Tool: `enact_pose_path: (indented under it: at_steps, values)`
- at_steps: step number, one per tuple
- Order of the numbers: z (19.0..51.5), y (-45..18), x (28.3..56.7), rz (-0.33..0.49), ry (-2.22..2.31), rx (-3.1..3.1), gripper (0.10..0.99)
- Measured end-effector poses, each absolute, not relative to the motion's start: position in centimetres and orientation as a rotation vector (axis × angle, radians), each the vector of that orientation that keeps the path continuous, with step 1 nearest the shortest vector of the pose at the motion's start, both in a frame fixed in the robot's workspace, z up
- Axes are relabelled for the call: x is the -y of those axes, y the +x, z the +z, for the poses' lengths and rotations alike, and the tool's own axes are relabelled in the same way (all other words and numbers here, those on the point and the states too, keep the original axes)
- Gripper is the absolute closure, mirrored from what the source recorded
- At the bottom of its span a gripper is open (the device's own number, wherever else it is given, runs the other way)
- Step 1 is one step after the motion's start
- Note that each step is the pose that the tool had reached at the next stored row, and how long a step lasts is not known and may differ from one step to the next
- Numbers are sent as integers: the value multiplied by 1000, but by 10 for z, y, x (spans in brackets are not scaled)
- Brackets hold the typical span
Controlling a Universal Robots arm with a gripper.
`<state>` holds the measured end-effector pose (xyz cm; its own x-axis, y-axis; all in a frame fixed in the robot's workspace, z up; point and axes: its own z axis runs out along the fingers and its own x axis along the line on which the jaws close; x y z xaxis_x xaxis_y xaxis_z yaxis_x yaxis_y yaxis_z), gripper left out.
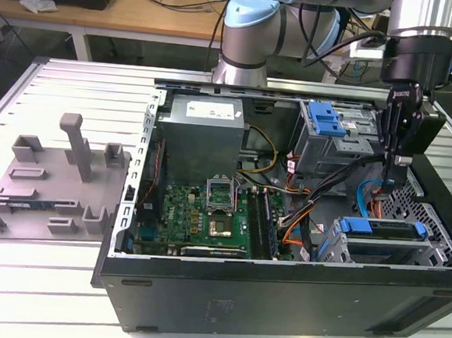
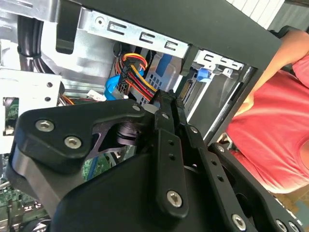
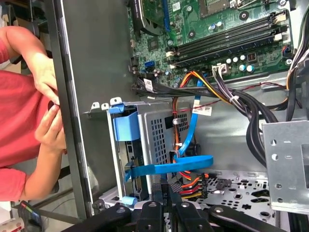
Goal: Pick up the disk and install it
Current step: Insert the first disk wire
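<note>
End effector (image 1: 394, 184) above disk (image 1: 382, 228), disk in drive bay (image 1: 439, 247)

In the exterior view, the open computer case (image 1: 278, 298) lies on the table (image 1: 44, 296), with the power-supply box (image 1: 201, 136) behind the motherboard (image 1: 207, 214) and the disk (image 1: 382, 227) seemingly seated in the drive cage (image 1: 376, 250) at the exterior view's right, below the gripper (image 1: 395, 184).
</note>
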<state>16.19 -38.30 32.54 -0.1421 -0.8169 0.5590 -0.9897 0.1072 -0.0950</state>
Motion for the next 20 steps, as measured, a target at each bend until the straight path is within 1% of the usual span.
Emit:
enact_pose_path:
  at_steps: [3, 6, 8, 10, 11, 20]
  values:
    - [325, 162, 384, 646, 1766, 2025, 922]
    - [326, 162, 394, 634, 1773, 2035, 922]
    - [327, 162, 398, 608, 1789, 2053, 922]
    - [331, 162, 405, 553, 1822, 2092, 922]
    - [332, 162, 407, 538, 1830, 2102, 922]
    - [347, 162, 428, 445, 1881, 2162, 922]
